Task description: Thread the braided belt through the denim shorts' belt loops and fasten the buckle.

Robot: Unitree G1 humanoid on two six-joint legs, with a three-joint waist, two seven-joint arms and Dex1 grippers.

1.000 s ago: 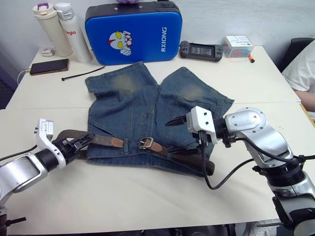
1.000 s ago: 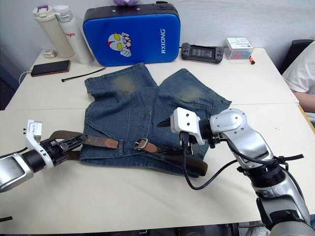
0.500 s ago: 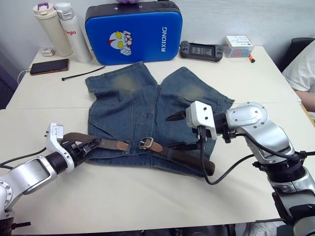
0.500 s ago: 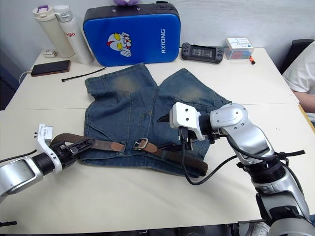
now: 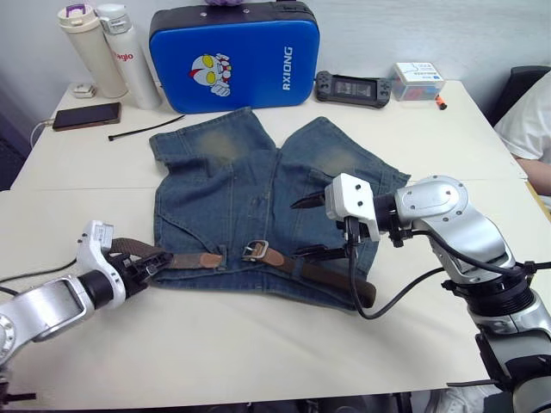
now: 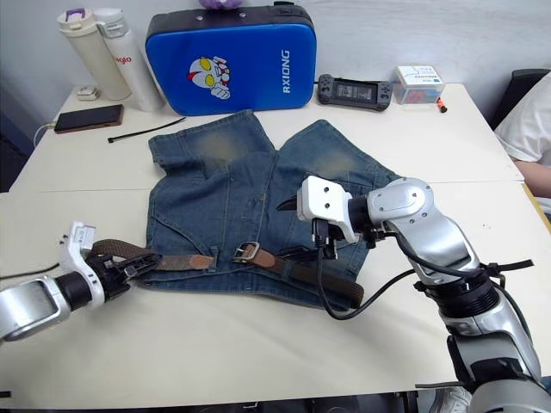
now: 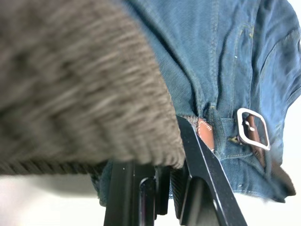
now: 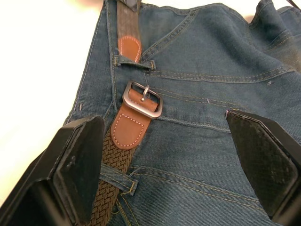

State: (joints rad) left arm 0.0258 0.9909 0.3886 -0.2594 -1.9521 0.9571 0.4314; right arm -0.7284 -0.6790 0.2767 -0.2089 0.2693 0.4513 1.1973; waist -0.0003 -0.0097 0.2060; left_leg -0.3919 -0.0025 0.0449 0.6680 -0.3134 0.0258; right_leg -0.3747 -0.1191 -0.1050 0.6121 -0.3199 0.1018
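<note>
The denim shorts (image 5: 258, 215) lay flat on the white table (image 5: 258, 344), waistband toward the robot and legs pointing at the blue Ultraman case (image 5: 234, 56). The braided belt (image 5: 331, 277) ran along the waistband: its dark woven length passed under a belt loop (image 8: 118, 181) on the robot's right, and its far right end lay on the denim near the shorts' edge. The buckle (image 8: 142, 99) sat near the middle of the waistband, its prong resting across the frame over a tan leather tab. Just beyond it a second tan tab disappeared under another belt loop (image 8: 133, 62).

The left gripper (image 5: 145, 265) was at the left edge of the shorts, its fingers pinched on a looped section of belt that bulged up off the table there. In the left wrist view the woven strap lay blurred and close across the lens, hiding much of the fingers (image 7: 202, 162), so exactly where the pads met the strap was hard to make out.

The right gripper (image 5: 312, 228) hovered above the right half of the shorts with its fingers spread wide, one above the belt and one higher over the denim, holding nothing. Its cable hung in front of the belt's right portion.

A black cable tie (image 5: 142, 130) lay on the table beyond the shorts, and a person's sleeve was cut off at the right edge.
</note>
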